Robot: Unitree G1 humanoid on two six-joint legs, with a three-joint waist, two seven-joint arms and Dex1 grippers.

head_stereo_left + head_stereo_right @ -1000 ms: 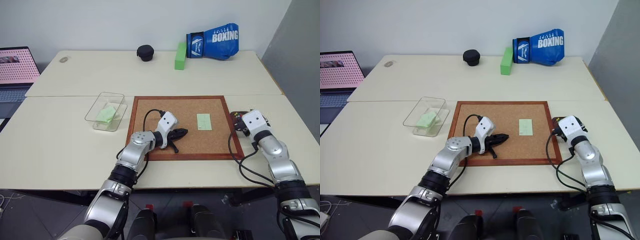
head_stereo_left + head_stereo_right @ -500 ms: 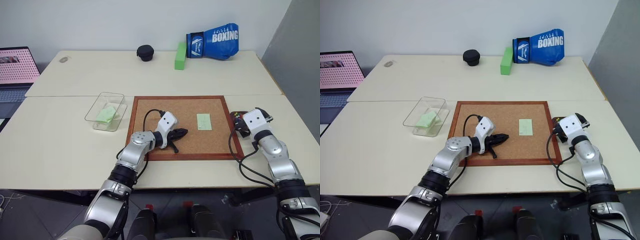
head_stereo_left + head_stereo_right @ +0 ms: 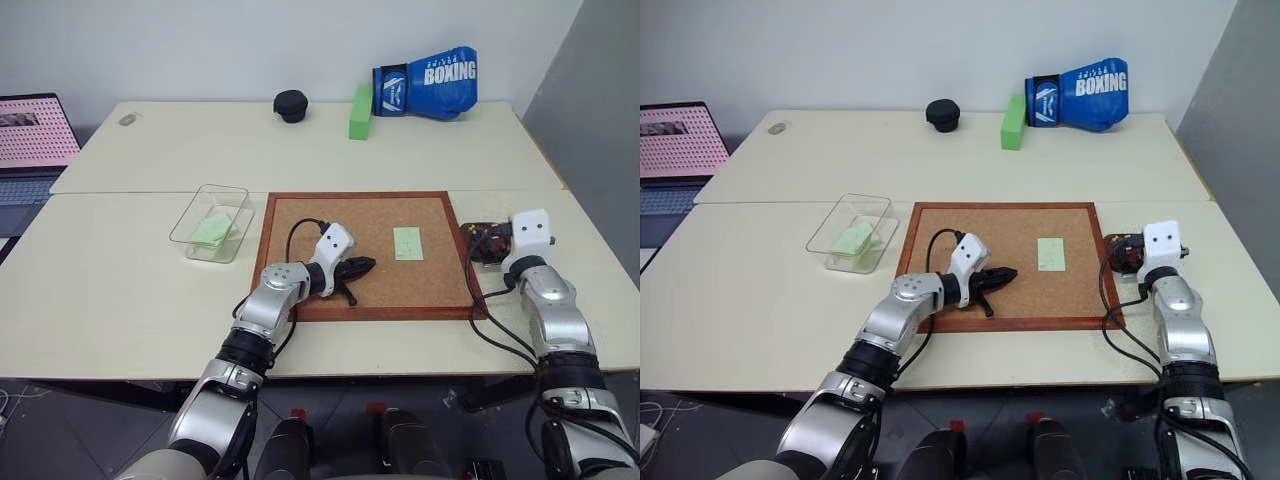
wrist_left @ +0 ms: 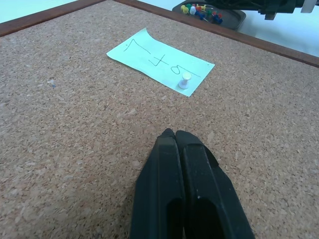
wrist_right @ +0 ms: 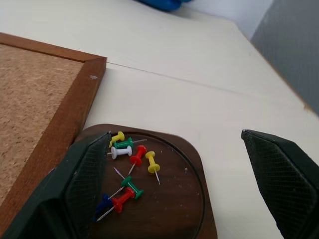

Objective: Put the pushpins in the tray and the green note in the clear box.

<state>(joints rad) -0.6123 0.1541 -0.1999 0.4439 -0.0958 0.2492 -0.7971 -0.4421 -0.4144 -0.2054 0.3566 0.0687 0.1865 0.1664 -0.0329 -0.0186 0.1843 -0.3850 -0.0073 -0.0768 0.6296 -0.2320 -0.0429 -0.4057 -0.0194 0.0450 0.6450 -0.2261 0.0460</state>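
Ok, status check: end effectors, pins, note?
Left end effector shut, empty, over corkboard. Right end effector open above tray; pushpins in it. Green note pinned by white pin. Clear box unobstructed.

The transparent rectangular plastic box (image 3: 211, 222) sits on the bench (image 3: 130, 280) left of the wood-framed corkboard (image 3: 330, 215); the small dark reddish-brown tray (image 5: 164, 199), holding coloured-headed pushpins (image 5: 127, 169), lies just right of it.

coloured pushpins (image 5: 127, 164) lie loose in the brown tray (image 5: 189, 209) near the table's right edge; a green note (image 3: 211, 229) lies in the clear box (image 3: 190, 215).
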